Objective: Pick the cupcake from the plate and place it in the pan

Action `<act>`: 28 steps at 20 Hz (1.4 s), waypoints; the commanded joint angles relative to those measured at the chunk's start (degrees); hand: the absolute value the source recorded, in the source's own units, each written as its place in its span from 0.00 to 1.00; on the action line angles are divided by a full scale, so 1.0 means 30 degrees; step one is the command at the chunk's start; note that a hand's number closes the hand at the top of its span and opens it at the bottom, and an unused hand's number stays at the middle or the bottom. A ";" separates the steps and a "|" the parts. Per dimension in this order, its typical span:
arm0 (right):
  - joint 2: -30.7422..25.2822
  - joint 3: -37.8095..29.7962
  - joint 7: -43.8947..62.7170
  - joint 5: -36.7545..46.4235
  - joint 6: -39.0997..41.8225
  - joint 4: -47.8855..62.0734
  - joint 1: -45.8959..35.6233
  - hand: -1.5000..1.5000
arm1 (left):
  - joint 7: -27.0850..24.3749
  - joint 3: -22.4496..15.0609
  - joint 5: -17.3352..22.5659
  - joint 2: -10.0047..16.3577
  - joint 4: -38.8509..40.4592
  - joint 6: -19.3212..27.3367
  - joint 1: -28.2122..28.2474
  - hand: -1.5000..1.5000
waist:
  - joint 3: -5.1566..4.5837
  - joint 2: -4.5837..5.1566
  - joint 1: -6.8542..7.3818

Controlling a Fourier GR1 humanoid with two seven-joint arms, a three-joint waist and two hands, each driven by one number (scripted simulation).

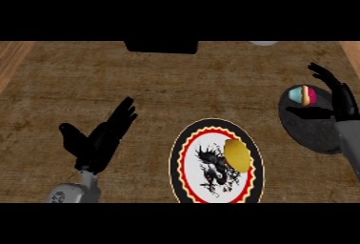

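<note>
From the head view, we find the cupcake (305,95) off the plate (184,164) and over at the right. It sits at the far edge of the dark pan (316,136), on its side, pink top to the right and pale blue case to the left. The right hand (343,104) is right beside it, with fingers straight and spread above and the thumb stretched out below. We read that as a released hand, not one clasped round the cake. We cannot tell whether a fingertip touches the case.

The plate lies near the middle of the counter (175,95), and the only thing on it is a yellow rounded item (237,153) on its right half. The left hand (95,143) rests open at the lower left, fingers up, well apart from everything.

So we judge the carry done and the placing all but finished. What's left looks like drawing the right hand clear without nudging the cake. It's close to the pan's rim, so that is where we'd watch for trouble.
</note>
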 commanded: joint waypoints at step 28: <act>-0.7031 -0.1124 -0.4732 -0.1969 1.6950 0.0621 0.4662 0.00 | 0.0728 0.0254 0.0147 -0.0010 -0.0863 0.0159 0.0490 0.50 | 0.0060 -0.0184 -0.0475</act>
